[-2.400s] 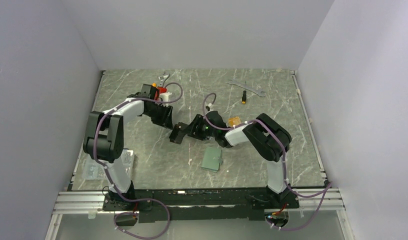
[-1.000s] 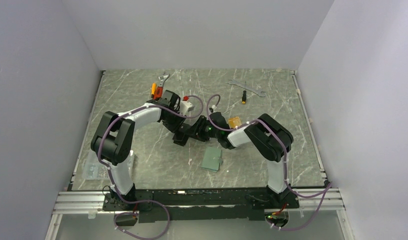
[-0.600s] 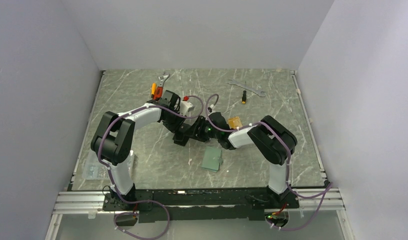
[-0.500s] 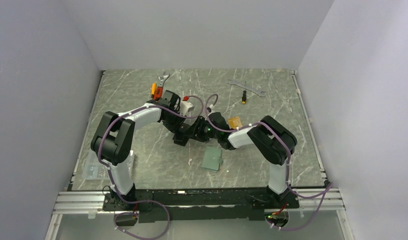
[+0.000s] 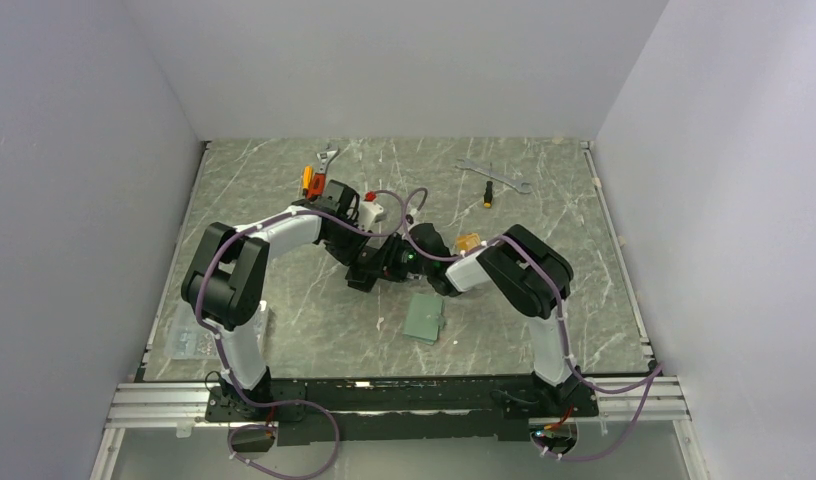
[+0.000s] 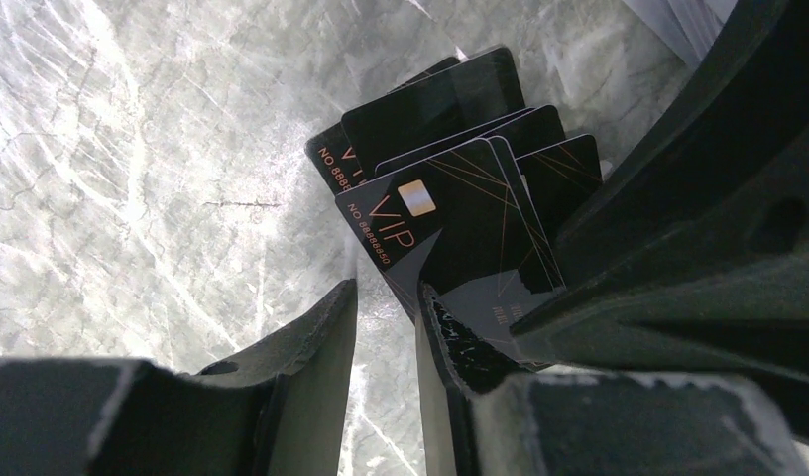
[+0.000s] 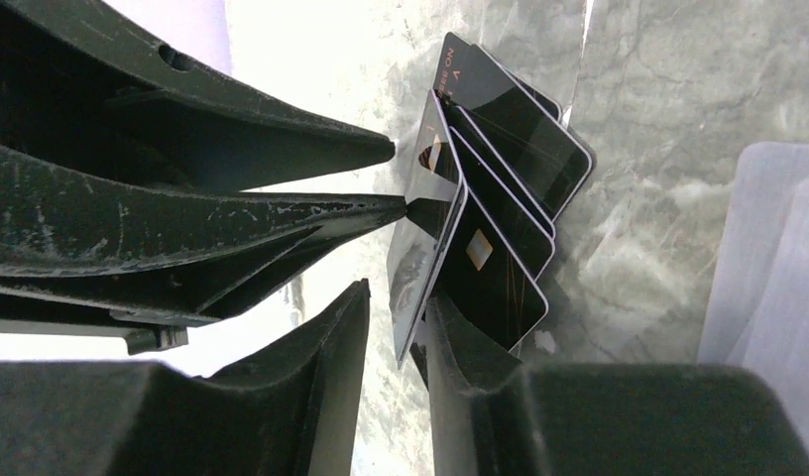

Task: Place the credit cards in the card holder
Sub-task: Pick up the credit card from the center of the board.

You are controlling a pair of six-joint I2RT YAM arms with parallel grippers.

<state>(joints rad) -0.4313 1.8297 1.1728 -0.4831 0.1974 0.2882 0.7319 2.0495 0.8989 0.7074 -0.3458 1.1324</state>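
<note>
Jaws of the left gripper [image 6: 386, 302], at the bottom of the left wrist view, stand only narrowly parted, and pale table shows through the slit. A fan of black credit cards [image 6: 450, 149] printed VIP lies on the marbled table [image 6: 133, 149] in the centre of the frame. The top card [image 6: 450, 218], which has a gold chip, has its lower corner at the mouth of the slit and touches the right-hand finger. Whether it is pinched cannot be told. A black arm body [image 6: 698, 228] fills the right side.

In the right wrist view the right gripper [image 7: 396, 317] sits at the bottom, its jaws likewise a narrow slit. The top card [image 7: 425, 228] stands tilted up off the fan, nearly edge-on. Its lower end is in that slit against the right-hand finger, but a firm grip cannot be confirmed. The left gripper's fingers [image 7: 282, 149] reach in from the left, with their tips at the card's face.

From the top external view both grippers meet at the centre of the table. The sage-green card holder [image 5: 424, 317] lies flat just below and right of them, apart. An orange-gold card [image 5: 468, 243] lies beside the right forearm. A wrench [image 5: 469, 166] and a screwdriver [image 5: 489, 194] lie at upper right.
</note>
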